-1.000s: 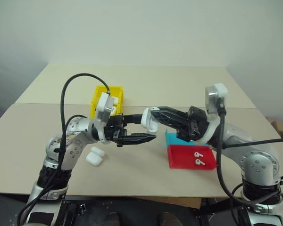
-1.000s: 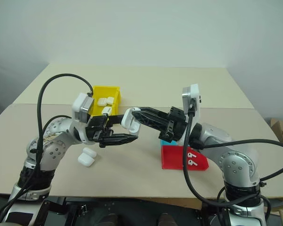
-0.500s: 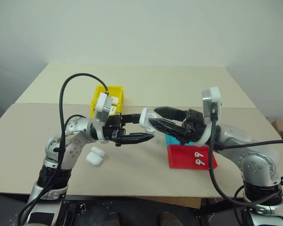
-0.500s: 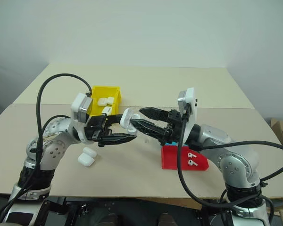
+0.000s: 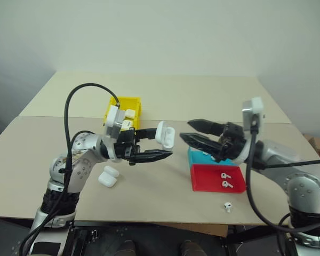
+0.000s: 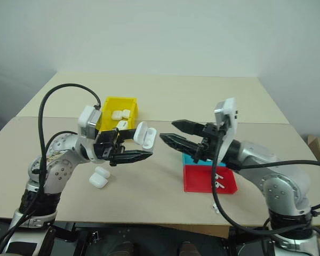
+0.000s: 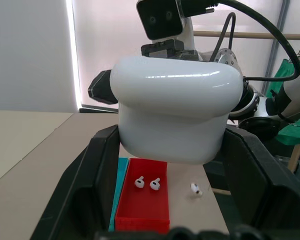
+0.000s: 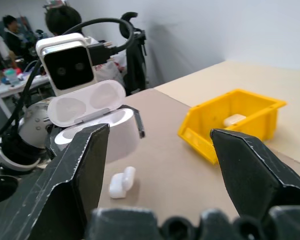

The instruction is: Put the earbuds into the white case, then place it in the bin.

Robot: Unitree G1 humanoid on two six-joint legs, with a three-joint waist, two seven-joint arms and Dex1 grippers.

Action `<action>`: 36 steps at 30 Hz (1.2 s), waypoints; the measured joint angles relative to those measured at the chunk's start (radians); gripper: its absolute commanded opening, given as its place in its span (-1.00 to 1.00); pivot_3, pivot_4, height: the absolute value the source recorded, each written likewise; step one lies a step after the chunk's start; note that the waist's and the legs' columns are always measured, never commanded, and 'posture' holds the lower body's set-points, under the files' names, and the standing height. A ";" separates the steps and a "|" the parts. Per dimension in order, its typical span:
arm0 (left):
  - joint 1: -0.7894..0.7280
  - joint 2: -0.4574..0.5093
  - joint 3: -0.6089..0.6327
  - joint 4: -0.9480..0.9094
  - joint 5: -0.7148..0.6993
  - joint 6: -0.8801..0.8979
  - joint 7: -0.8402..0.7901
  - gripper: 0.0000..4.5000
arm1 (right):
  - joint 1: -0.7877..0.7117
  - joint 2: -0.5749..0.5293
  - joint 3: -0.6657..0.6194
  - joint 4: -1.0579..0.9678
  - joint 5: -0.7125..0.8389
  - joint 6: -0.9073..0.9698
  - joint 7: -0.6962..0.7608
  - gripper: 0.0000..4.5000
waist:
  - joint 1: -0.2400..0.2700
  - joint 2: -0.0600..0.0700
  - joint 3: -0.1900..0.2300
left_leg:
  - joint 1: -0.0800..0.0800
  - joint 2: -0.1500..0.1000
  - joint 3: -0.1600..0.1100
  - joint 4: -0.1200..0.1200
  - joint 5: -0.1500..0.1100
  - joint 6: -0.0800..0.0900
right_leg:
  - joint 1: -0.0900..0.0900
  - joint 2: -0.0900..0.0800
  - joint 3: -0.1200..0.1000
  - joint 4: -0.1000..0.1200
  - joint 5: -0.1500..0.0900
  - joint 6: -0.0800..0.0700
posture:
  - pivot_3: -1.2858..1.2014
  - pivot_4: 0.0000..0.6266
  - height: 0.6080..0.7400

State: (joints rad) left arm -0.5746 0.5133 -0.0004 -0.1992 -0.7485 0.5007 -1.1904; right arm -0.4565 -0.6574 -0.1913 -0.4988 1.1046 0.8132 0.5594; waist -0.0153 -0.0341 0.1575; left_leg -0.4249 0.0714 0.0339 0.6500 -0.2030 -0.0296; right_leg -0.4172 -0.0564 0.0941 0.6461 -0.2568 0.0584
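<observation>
We see the beige worktop (image 5: 165, 98) carrying the yellow bin (image 5: 124, 111) with several cases inside. Our left gripper (image 5: 156, 144) is clenched on the white case (image 5: 165, 135), held in the air with its lid flipped open. Our right gripper (image 5: 194, 132) is released, just beside the case. Two earbuds (image 5: 223, 179) lie in the red tray (image 5: 217, 178); one stray earbud (image 5: 227, 206) lies near the worktop edge.

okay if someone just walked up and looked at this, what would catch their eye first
Probably the white case, lid flipped open, held up over the middle of the table by the left gripper, with the right gripper open and facing it a short way off. Next, the bright colours: the yellow bin behind the left arm with white cases in it, and the red tray holding two earbuds, with one stray earbud near the table's front edge.
</observation>
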 measured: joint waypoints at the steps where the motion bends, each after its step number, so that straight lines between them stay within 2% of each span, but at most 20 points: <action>1: 0.000 -0.001 0.000 -0.005 0.000 0.000 0.001 0.23 | 0.005 -0.010 -0.008 0.000 0.002 0.002 0.002 0.69 | -0.001 0.000 0.000 | 0.000 0.000 0.000 0.000 0.000 0.000 | 0.000 0.000 0.000 0.000 0.000 0.000 | 0.03 -0.52 1.00; 7: 0.024 0.000 0.004 -0.029 -0.005 0.004 0.010 0.23 | 0.047 -0.133 -0.055 0.030 0.005 0.037 0.017 0.69 | 0.000 0.000 0.000 | 0.000 0.000 0.000 0.000 0.000 0.000 | 0.000 0.000 0.000 0.000 0.000 0.000 | 0.03 -0.52 1.00; 12: 0.034 0.012 0.009 -0.047 -0.024 0.012 0.015 0.23 | 0.048 -0.342 -0.038 0.040 -0.072 0.109 0.077 0.69 | -0.001 0.000 0.000 | 0.000 0.000 0.000 0.000 0.000 0.000 | 0.000 0.000 0.000 0.000 0.000 0.000 | 0.03 -0.52 1.00; 14: 0.040 0.028 0.015 -0.055 -0.031 0.022 0.015 0.23 | 0.053 -0.462 0.011 0.037 -0.140 0.116 0.146 0.69 | -0.001 0.000 0.000 | 0.000 0.000 0.001 0.000 0.000 0.000 | -0.001 0.000 0.001 0.000 0.000 0.000 | 0.03 -0.52 1.00; 17: 0.054 0.049 0.024 -0.065 -0.038 0.028 0.012 0.23 | 0.095 -0.549 0.063 0.017 -0.219 0.104 0.253 0.69 | -0.002 0.000 0.000 | 0.000 0.000 0.001 -0.001 0.000 0.000 | -0.001 0.000 0.001 0.000 -0.001 0.000 | 0.03 -0.52 1.00; 22: 0.085 0.073 0.024 -0.079 -0.039 0.029 0.001 0.23 | 0.130 -0.574 0.176 -0.052 -0.307 0.090 0.358 0.69 | -0.001 0.000 0.000 | 0.000 0.000 0.001 0.000 0.000 0.000 | -0.001 0.000 0.001 0.000 -0.001 0.000 | 0.03 -0.52 1.00; 30: 0.107 0.079 0.026 -0.110 -0.049 0.031 0.006 0.23 | 0.153 -0.576 0.233 -0.086 -0.428 0.082 0.377 0.69 | 0.002 0.000 0.000 | 0.000 0.000 0.001 0.000 0.000 0.000 | -0.001 0.000 0.001 0.000 -0.001 0.000 | 0.03 -0.52 1.00; 36: 0.108 0.079 0.026 -0.118 -0.065 0.031 0.011 0.23 | 0.161 -0.623 0.285 -0.063 -0.550 0.074 0.390 0.69 | 0.001 0.000 0.000 | 0.000 0.000 0.001 0.000 0.000 0.000 | -0.001 -0.001 0.001 0.000 -0.001 0.000 | 0.03 -0.52 1.00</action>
State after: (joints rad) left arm -0.4662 0.5925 0.0254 -0.3174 -0.8139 0.5315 -1.1795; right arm -0.2956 -1.2809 0.0935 -0.5621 0.5549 0.8875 0.9491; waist -0.0138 -0.0340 0.1576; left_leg -0.4245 0.0712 0.0351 0.6499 -0.2031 -0.0295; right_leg -0.4184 -0.0569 0.0947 0.6461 -0.2576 0.0584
